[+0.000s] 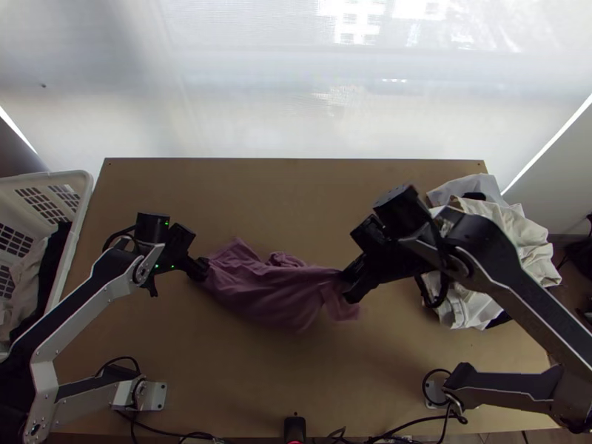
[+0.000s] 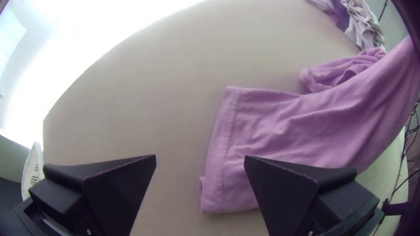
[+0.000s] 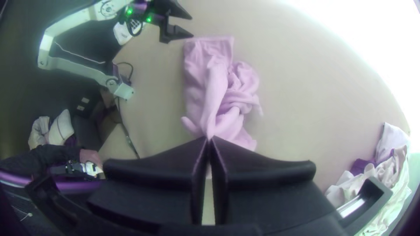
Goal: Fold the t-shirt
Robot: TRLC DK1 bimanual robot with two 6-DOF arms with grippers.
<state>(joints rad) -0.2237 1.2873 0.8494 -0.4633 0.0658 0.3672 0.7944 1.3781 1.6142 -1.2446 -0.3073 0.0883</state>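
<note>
"Top view: what has the right gripper [image 1: 349, 284] got?"

"A bunched end of the mauve-pink cloth t-shirt [image 1: 266, 296]. The right wrist view shows its wide, flat black fingers clenched together, with a gathered ridge of the fabric running into their tips."

"And right beside those fingers?"

"A loose flap of the shirt, on the table's near-edge side of them. The rest stretches away from them across to the other arm, creased, with a crumpled heap along its far-edge side."

"How does it finish over there?"

"In a flatter part with a straight, seamed edge, just beside the tips of the left gripper [image 1: 201, 268]. That one is released: the left wrist view has its black fingers well apart, neither one clamped on the fabric."

"Anything farther off?"

"A rumpled pile of cream, white and dark cloth [image 1: 462, 307], past the right fingers at that side of the light wooden table [image 1: 244, 192]. Past the left fingers, off the opposite side, there's a white plastic basket [image 1: 77, 222] with pale and dark cloth in it."

"Farthest of all?"

"A bright white expanse [image 1: 259, 89], beyond both pairs of fingers and the table's far edge."
</note>
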